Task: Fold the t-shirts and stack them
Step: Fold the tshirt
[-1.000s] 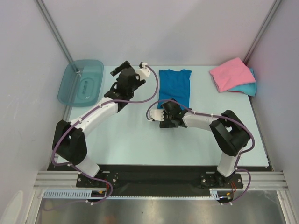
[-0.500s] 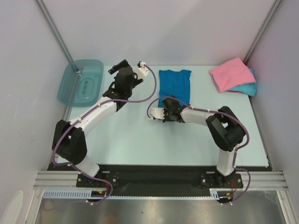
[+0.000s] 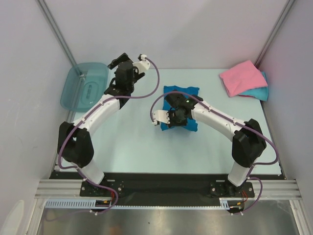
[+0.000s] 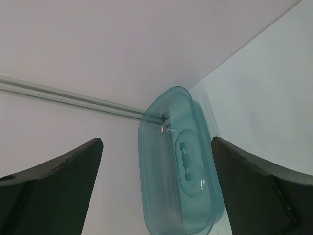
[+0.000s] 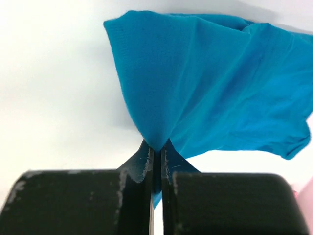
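**Pinching the blue shirt: the fold is under way**

Closing is the change that matters. A second ago the right gripper (image 5: 156, 152) stood open at the near edge of the deep blue t-shirt (image 5: 210, 83), which lay long and flat in the middle of the table (image 3: 132, 142). Now its jaws are pressed together on a small peak of blue cloth, and the wrist view shows the fabric fanning out from that pinch. From above, the shirt no longer reads as a neat long rectangle. It looks shorter and rumpled, and it sits a little nearer the arms than it did. The right arm has also swung out and now reaches across the shirt.

The arm covers the middle of the shirt from above, so I cannot tell whether the cloth hangs partly clear of the table or only drags on it.

The left gripper (image 4: 156, 144) has drawn back toward the far left corner. Its jaws are spread wide with nothing between them, and they face the teal bin (image 3: 84, 87).

The pink t-shirt (image 3: 242, 77) lies folded in the far right corner on top of the turquoise t-shirt (image 3: 259, 92), unchanged. Judging by that, two shirts are done and stacked, and the blue one is the last. This grip looks like the start of its fold or of its carry to the stack.
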You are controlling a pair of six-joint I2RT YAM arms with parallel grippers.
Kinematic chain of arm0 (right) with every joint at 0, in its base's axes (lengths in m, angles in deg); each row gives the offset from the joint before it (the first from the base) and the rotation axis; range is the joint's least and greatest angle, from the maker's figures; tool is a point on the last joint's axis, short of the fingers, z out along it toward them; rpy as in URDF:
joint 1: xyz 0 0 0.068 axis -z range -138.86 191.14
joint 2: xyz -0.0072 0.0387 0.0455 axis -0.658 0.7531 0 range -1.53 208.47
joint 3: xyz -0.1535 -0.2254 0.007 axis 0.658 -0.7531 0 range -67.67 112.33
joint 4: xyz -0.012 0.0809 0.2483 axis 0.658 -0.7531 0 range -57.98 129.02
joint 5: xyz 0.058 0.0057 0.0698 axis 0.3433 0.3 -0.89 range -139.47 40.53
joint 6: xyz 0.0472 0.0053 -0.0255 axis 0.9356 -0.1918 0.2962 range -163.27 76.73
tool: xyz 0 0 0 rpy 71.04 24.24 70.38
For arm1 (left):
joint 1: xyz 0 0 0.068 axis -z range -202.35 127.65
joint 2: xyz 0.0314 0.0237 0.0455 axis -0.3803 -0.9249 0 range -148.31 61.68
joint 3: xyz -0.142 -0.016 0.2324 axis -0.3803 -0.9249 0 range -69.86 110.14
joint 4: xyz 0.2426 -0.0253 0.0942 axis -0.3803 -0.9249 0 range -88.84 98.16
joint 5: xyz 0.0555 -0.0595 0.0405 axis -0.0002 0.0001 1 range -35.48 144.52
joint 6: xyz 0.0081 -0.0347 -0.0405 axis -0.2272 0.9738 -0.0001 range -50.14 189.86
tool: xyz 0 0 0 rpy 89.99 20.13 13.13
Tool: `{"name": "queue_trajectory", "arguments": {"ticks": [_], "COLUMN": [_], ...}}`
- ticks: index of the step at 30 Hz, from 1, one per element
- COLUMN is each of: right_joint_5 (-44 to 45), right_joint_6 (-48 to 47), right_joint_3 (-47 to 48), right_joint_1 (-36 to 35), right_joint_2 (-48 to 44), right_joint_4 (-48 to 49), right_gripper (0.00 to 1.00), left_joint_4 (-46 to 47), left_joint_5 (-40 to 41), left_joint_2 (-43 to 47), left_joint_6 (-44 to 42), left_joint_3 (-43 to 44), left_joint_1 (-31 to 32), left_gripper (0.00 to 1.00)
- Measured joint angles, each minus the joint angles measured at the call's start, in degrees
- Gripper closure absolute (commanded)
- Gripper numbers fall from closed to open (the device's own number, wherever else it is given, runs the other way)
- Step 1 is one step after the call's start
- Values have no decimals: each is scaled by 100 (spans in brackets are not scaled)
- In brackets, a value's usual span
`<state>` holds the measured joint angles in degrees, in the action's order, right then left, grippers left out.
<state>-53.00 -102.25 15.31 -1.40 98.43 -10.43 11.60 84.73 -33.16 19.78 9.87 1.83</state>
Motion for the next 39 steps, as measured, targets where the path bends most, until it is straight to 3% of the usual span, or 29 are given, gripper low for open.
{"name": "queue_trajectory", "arguments": {"ticks": [10, 14, 20, 28, 39], "right_joint_5": [-398, -317, 133, 643, 837], "right_joint_6": [-129, -136, -374, -761, -1213], "right_joint_3": [1045, 1145, 588, 531, 531], "right_joint_1": [-184, -184, 129, 505, 715], "right_joint_2": [-17, 26, 87, 363, 866], "right_joint_4": [-1895, -1976, -887, 509, 1484], "right_gripper": [100, 100, 100, 100, 100], "left_joint_4": [22, 28, -15, -50, -125], "left_joint_5": [-90, -94, -101, -101, -103], "left_joint_2": [-109, -153, -160, -160, -354], "left_joint_6": [-2, 2, 7, 13, 57], "left_joint_3": [223, 348, 372, 372, 461], "left_joint_1": [-37, -37, -37, -37, -37], "left_gripper": [0, 0, 0, 0, 0]}}
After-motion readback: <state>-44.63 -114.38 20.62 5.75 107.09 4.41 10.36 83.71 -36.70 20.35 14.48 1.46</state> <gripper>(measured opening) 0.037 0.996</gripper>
